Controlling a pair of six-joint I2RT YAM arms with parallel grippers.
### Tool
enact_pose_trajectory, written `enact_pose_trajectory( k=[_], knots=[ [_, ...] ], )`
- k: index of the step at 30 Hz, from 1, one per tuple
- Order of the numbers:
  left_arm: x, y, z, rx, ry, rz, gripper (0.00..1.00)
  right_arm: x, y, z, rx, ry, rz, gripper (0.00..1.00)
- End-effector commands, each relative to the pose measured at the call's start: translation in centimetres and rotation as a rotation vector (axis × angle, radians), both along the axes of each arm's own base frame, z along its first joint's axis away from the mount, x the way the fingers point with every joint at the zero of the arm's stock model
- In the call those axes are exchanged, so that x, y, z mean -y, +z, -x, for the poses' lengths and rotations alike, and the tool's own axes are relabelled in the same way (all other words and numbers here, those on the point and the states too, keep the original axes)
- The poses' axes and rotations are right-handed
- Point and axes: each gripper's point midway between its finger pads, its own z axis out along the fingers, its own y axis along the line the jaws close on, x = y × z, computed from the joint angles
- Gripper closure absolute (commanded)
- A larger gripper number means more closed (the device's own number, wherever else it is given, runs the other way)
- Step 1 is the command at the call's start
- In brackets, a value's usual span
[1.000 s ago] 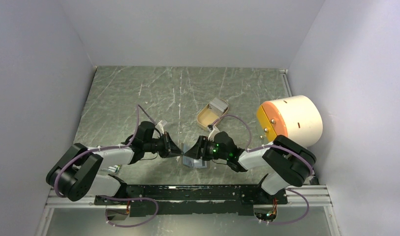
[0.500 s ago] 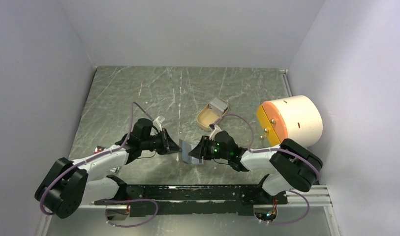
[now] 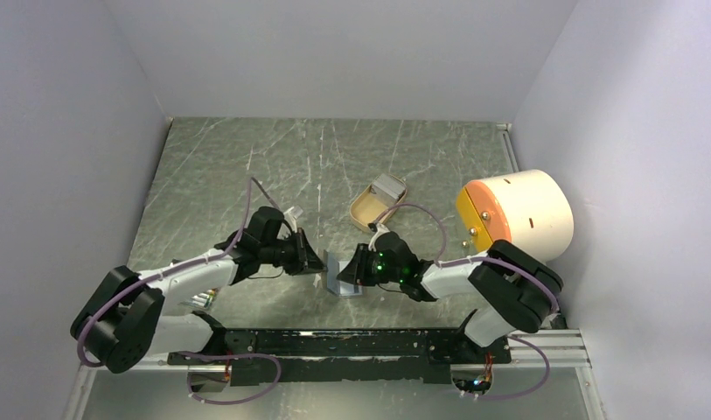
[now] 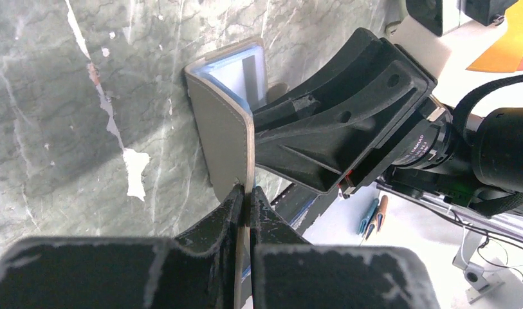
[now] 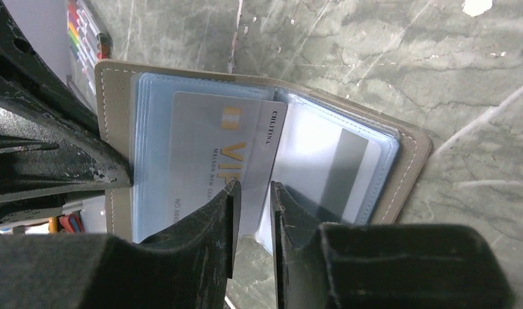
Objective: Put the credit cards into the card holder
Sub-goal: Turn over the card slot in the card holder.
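left gripper (image 4: 246, 196) is clamped on the card holder (image 4: 223, 129) flap's edge, propping it open for loading. right gripper (image 5: 253, 193), jaws narrowly apart, straddles the vip credit card (image 5: 210, 145) edge inside that holder, likely to seat it.

The card holder (image 3: 341, 280) stands open on the table (image 3: 212, 175), near its front edge and about in the middle. The left gripper (image 3: 319, 265) is just left of it and has the edge of one flap between its fingers. The right gripper (image 3: 352, 272) is just right of it, reaching into the open side. Inside, one card (image 5: 213, 161) lies over the left half and reaches to the fold. A second card (image 5: 339, 170) sits in the right half. Behind the card holder, a little to the right, lies a tray (image 3: 369, 210) with a small box (image 3: 387, 185) in its far end. Right of the tray, near the right wall, a big cylinder (image 3: 526, 214) lies on its side. A bundle of sticks (image 3: 203, 300) lies at the front left, beside the left arm.
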Motion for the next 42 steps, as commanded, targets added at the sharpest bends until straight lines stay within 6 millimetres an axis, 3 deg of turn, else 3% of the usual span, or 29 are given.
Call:
enact_pose_trajectory(
  k=[1,8,27,42],
  knots=[
    [0.9,0.8,-0.9,0.031,-0.010,-0.015,0.91,0.0,-0.7,-0.9,0.001,-0.018,0.045,0.72],
    [2.2,1.0,-0.7,0.036,-0.042,-0.024,0.91,-0.1,-1.1,-0.8,-0.009,-0.013,0.051,0.70],
    [3.1,0.6,0.0,0.022,-0.084,0.045,0.91,0.7,-1.1,-0.7,-0.008,-0.041,0.063,0.64],
    [3.3,-0.6,-0.2,-0.005,-0.089,0.026,0.91,2.5,3.6,-1.4,0.100,-0.155,-0.067,0.49]
  ],
)
